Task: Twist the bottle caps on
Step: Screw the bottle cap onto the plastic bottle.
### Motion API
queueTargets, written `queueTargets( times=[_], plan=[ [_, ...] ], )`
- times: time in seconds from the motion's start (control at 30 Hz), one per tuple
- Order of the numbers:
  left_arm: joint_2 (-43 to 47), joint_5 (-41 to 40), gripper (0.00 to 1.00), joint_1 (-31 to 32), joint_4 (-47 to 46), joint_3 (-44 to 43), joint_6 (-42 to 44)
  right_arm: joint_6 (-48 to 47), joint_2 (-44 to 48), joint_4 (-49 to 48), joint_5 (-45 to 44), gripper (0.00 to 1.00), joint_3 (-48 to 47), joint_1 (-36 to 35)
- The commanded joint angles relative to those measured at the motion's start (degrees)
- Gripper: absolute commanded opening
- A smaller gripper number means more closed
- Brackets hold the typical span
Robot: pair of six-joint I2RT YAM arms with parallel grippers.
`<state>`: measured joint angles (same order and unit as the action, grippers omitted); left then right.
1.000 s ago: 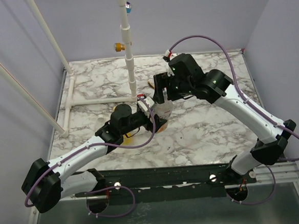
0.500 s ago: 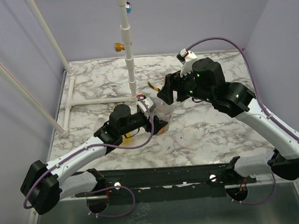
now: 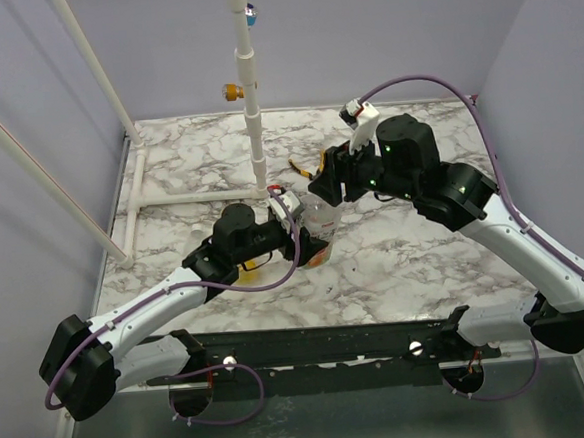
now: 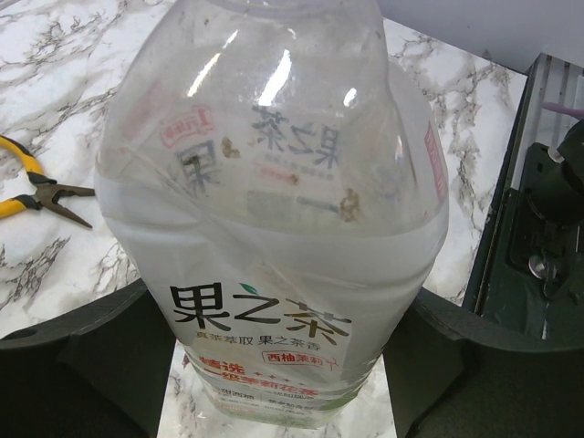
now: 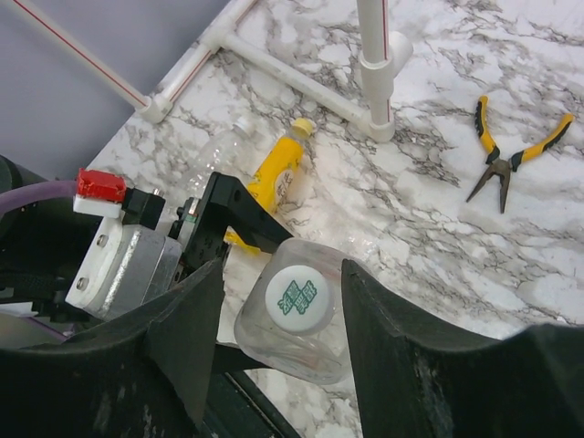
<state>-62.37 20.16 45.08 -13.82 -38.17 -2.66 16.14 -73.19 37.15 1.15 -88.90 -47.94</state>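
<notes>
From above, the left gripper is clamped on the lower part of the clear bottle, which is held up over the middle of the table, tilted a little. The right gripper hangs directly over the bottle's top and hides it. The pliers lie just behind, partly covered by that arm.

In the left wrist view the clear bottle fills the frame. Its labelled lower body is wedged between the two dark fingers, one against each side. The pliers lie on the marble to the left, well apart from the bottle.

The right wrist view looks straight down on the whitish cap, printed green, sitting on the clear bottle's neck. The cap lies between the right gripper's fingers. The jaws stand apart, with a gap showing on each side of the cap and neither finger seen touching it. Whether the tips reach down to the cap's level I cannot tell. Beyond it the yellow bottle lies flat on the table with its yellow cap on, pointing towards the pipe post.
</notes>
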Motion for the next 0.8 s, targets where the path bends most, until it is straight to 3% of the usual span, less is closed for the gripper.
queueTargets(
  times=[0.0,0.23,0.77],
  plan=[
    [1.1,2.0,0.00,-0.3,-0.2,-2.3,-0.5,-1.3,0.5,0.3,1.1,0.57,1.0,-0.3],
    [1.0,2.2,0.00,-0.5,-0.1,-2.5,-0.6,-1.1,1.0,0.7,0.6,0.48,1.5,-0.3],
    [0.4,2.6,0.00,-1.0,-0.1,-2.9,-0.7,-1.1,1.0,1.0,0.1,0.40,2.1,-0.3]
  ],
)
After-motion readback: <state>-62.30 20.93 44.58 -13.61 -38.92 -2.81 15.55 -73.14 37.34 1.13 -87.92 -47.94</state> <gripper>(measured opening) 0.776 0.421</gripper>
